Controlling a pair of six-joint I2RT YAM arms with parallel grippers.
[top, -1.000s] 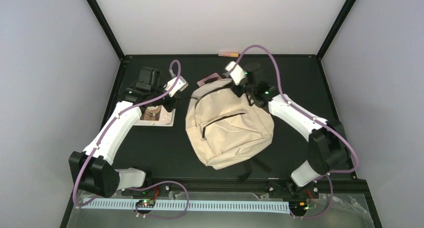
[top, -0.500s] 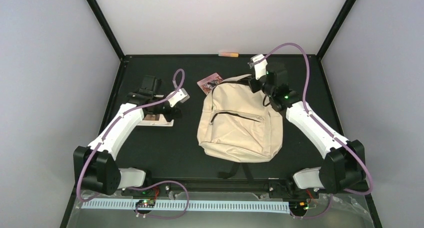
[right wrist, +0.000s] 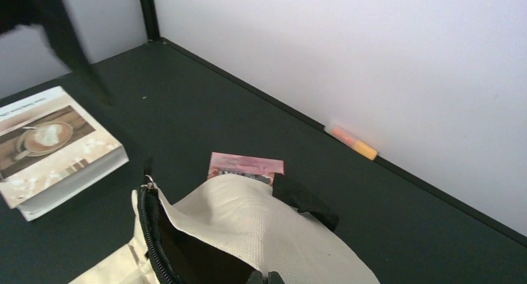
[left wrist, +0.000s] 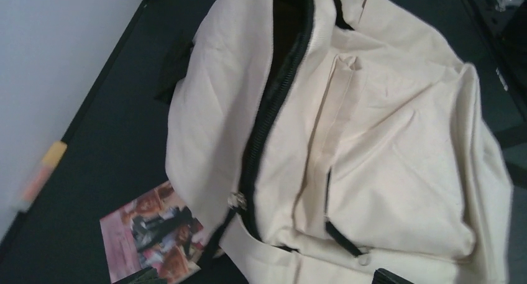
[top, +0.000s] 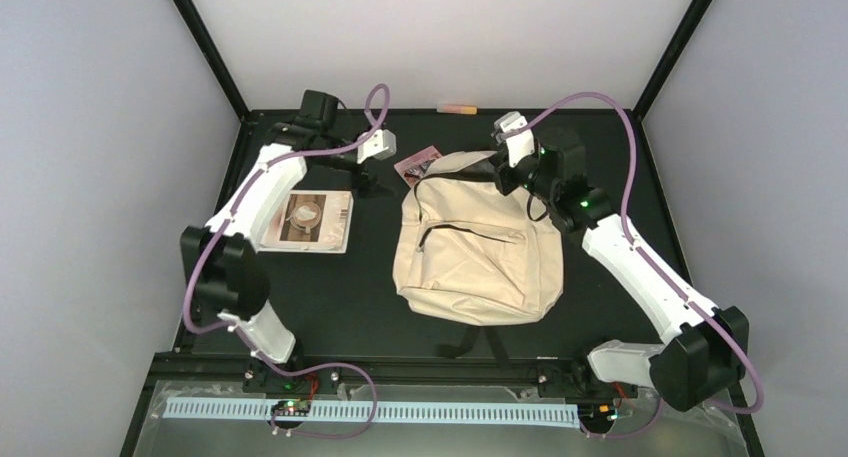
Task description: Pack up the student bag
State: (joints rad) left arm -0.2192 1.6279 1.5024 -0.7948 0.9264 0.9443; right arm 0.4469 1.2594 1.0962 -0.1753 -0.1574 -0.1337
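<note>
top external view: the cream fabric backpack [top: 478,252] is laid in the middle of the black table [top: 330,297], its mouth held up towards the far edge by the right gripper [top: 500,174], clenched on the rim cloth. the left gripper [top: 362,175] is released and empty beside it. if that thin pinch is lost, the mouth would be collapsed before the white coffee-cover book [top: 308,220] by the left edge is loaded.

student bag [top: 478,252]: cream, black zippers | card [top: 418,163]: pink | marker [top: 457,108]: orange | table [top: 330,287]: black
</note>
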